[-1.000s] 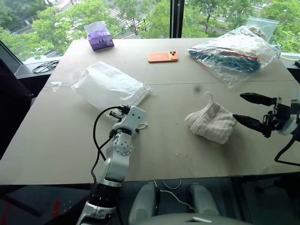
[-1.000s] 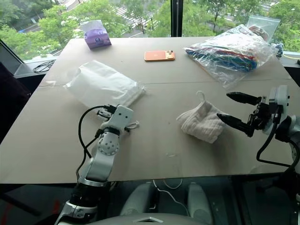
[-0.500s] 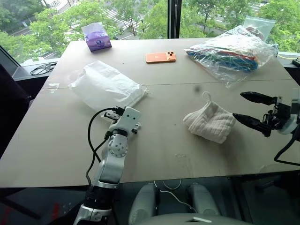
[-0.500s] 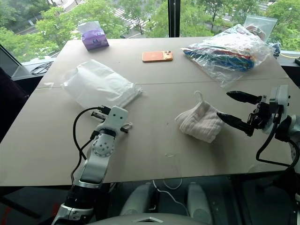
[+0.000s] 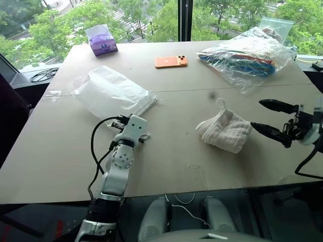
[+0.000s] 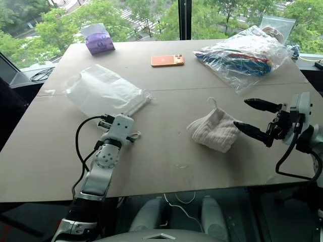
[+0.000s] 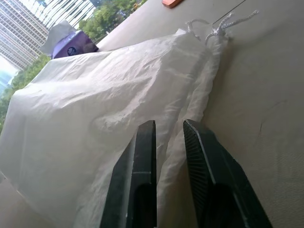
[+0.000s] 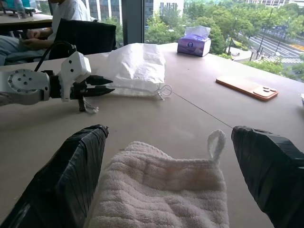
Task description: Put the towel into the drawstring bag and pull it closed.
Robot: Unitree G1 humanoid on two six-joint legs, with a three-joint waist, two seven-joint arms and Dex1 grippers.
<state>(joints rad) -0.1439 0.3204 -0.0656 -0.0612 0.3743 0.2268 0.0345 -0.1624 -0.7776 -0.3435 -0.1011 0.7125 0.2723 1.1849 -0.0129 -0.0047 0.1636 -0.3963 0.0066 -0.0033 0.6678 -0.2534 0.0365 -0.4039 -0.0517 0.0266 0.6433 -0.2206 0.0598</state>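
Two task items on the surface (image 5: 166, 151): drawstring bag (image 5: 112, 92) toward the left edge, left fingers (image 7: 142, 142) slightly parted at its gathered edge; towel (image 5: 224, 130) right of centre, right fingers (image 5: 275, 133) spread wide beside it.

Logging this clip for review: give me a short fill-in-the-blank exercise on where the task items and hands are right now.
1. The towel lies on the table, not yet inside the ____ bag.
2. The right hand is spread wide beside the ____.
3. The left hand points at the drawstring bag, its fingers slightly ____.
4. The phone at the far side is ____ in colour.

Missing words: drawstring; towel; apart; orange
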